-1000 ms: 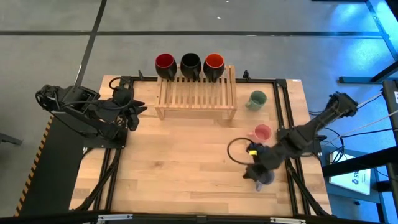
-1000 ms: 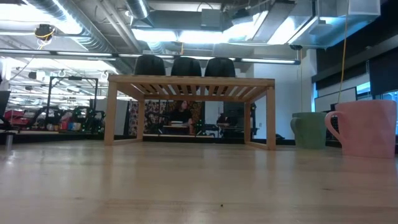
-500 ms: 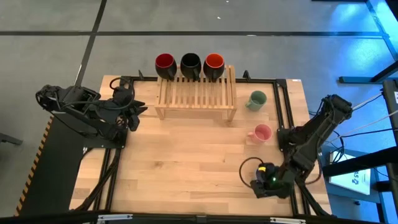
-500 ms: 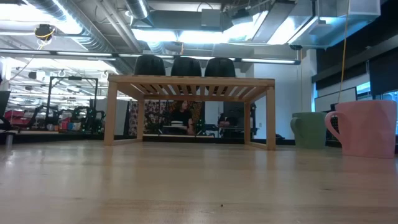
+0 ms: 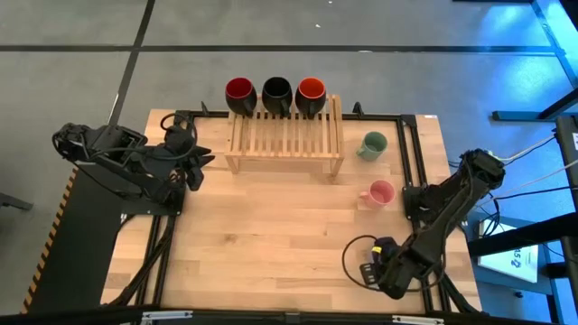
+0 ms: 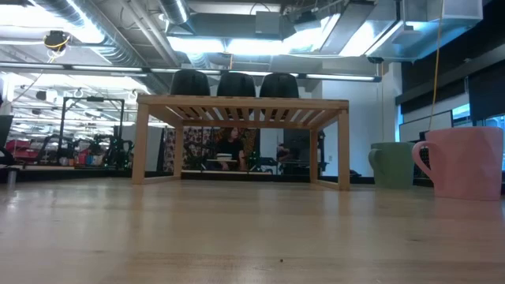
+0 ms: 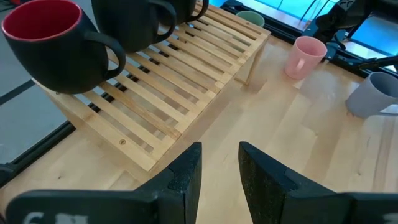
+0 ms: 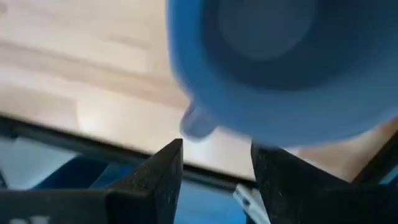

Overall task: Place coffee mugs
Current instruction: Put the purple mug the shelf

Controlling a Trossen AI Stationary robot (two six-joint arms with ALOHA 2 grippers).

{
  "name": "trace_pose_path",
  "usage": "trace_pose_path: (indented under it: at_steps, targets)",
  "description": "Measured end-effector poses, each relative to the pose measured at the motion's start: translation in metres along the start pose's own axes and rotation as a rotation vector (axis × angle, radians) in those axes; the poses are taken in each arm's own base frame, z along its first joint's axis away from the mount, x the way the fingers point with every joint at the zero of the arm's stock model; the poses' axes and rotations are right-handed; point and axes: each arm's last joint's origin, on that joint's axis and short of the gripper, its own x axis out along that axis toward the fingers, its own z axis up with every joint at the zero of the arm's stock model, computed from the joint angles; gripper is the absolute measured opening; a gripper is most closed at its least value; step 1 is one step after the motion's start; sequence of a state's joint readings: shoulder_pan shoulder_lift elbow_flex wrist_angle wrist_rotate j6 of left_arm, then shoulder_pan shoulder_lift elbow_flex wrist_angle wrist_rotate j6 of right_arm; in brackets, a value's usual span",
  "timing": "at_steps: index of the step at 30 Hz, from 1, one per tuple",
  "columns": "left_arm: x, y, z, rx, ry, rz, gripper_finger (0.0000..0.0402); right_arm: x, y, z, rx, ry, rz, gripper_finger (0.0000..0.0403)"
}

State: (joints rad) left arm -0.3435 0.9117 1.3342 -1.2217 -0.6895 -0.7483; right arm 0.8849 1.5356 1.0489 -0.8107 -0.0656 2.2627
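Note:
Dark red point(image 5: 239, 92), black point(image 5: 276, 92) and orange point(image 5: 310, 92) mugs stand on the far edge of the wooden rack point(image 5: 285, 137). A pale green mug point(image 5: 371, 144) and a pink mug point(image 5: 380, 193) stand on the table to the rack's right. The lavender mug point(image 7: 372, 94) stands near the table's near right corner, hidden under my right arm in the high view. My right gripper point(image 8: 214, 169) is open with that mug point(image 8: 286, 68) filling the view just past its fingertips. My left gripper point(image 7: 219, 168) is open, waiting left of the rack. My right gripper has its open fingers point(image 8: 163, 171) right at the lavender mug's rim, beside the handle point(image 8: 198, 122). The picture is blurred, so I cannot tell whether they touch it.
The rack's slatted top point(image 7: 186, 81) has free room in front of the three mugs. Black frame rails point(image 5: 414, 162) run along the table's right side, close to my right arm. Bare wood point(image 5: 271, 235) lies between the rack and the near edge.
My right gripper has moved toward the table's near edge and swung round, from beside the lavender mug to over it. The mug, seen in the high view a second ago, is now covered by the gripper. My left arm has kept still.

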Motion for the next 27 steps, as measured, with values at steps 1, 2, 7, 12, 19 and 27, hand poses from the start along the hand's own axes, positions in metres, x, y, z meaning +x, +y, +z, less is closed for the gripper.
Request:
trace_pose_path:
  at_steps: [1,2,7,12,19,27]
  targets:
    - [0.0,0.0,0.0,0.0,0.0,0.0,0.01,0.001,0.001,0.001,0.008,-0.008,-0.005,0.0177]
    - [0.0,0.0,0.0,0.0,0.0,0.0,0.01,0.001,0.002,0.003,0.016,-0.02,0.0,0.0177]
    - [0.0,0.0,0.0,0.0,0.0,0.0,0.01,0.001,0.004,0.012,0.025,-0.088,-0.002,0.0177]
    - [0.0,0.0,0.0,0.001,0.001,0.0,0.01,-0.001,0.001,0.023,0.041,-0.185,-0.035,0.0177]
    - [0.0,0.0,0.0,0.001,0.001,0.0,0.01,0.0,0.002,0.035,0.068,-0.282,-0.067,0.0177]
    - [0.0,0.0,0.0,0.003,0.001,0.001,0.01,0.01,0.006,0.038,0.089,-0.318,-0.083,0.0177]
